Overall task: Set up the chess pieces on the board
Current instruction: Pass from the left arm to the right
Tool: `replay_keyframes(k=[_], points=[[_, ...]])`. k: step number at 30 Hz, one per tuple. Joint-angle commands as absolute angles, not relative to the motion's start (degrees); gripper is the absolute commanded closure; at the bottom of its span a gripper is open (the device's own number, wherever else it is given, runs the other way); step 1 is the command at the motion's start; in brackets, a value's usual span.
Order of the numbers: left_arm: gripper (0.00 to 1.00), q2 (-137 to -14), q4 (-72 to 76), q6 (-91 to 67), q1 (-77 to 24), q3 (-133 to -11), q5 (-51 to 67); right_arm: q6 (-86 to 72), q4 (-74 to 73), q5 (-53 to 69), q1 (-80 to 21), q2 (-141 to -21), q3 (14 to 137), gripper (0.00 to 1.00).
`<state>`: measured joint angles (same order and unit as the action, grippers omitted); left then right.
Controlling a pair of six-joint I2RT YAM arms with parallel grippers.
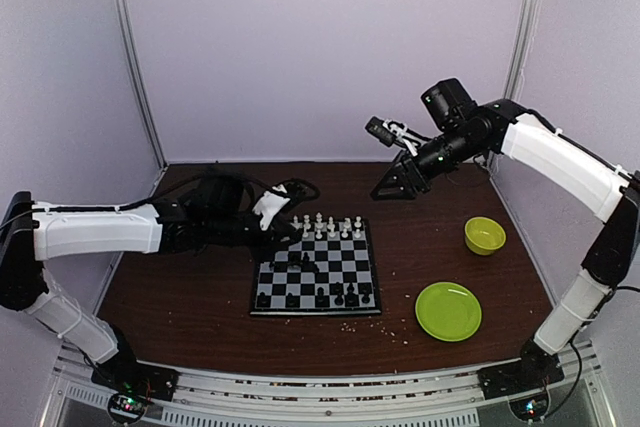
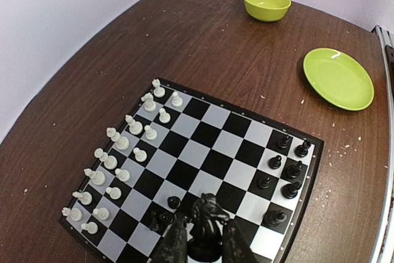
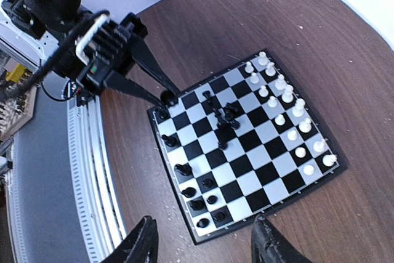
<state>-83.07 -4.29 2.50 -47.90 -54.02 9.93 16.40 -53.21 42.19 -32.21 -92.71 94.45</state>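
Item: board (image 1: 318,272). Lies flat near the middle of the table (image 1: 200,297), a little toward its near edge and squared to it.

Item: white pieces (image 1: 327,226). Stand upright in two rows along the board's far edge, from corner to corner.

Item: black pieces (image 1: 320,297). Stand along the board's near edge in a broken double row with gaps, denser toward the near right corner. Also a few loose on squares left of the board's centre, close to the working fingers. Too small to tell whether upright or tipped.

Tool: left gripper (image 2: 205,229). Extends low from the table's left edge to just over the board's left edge, nearer the black end than the white. Narrow. Clamps a black knight (image 2: 208,210) by its sides between both fingers (image 2: 175,241), head up. Cannot tell whether the knight's base touches the board.

Tool: right gripper (image 3: 203,238). Hangs high over the far right part of the table, well apart from the board and tilted down toward it. Wide, with nothing between the fingers (image 3: 143,241).

Also on table: green plate (image 1: 448,310) toward the near right corner, right of the board and apart from it. Beyond it, green bowl (image 1: 485,235) by the right edge. Pale crumbs (image 1: 375,327) scattered just off the board's near right corner, toward the plate.
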Motion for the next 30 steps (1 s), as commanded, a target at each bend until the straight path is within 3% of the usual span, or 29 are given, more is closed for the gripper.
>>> replay_keyframes(k=[1, 9, 23, 30], points=[[0.83, -81.5, 8.0, 0.3, -50.8, -52.2, 3.9, 6.8, -49.7, 47.0, -35.9, -97.9, 97.4, 0.49], [0.83, -82.6, 8.7, 0.8, -55.4, -53.1, -3.1, -2.6, -46.4, 50.1, -38.7, -106.2, 102.7, 0.48], [0.83, -84.0, 6.7, 1.8, -57.9, -55.2, -5.8, -7.3, -44.4, 53.2, -41.5, -110.0, 101.9, 0.5], [0.83, -84.2, 6.5, 1.8, -58.2, -55.7, -6.3, -9.0, -42.7, 55.3, -42.1, -110.9, 100.7, 0.57]])
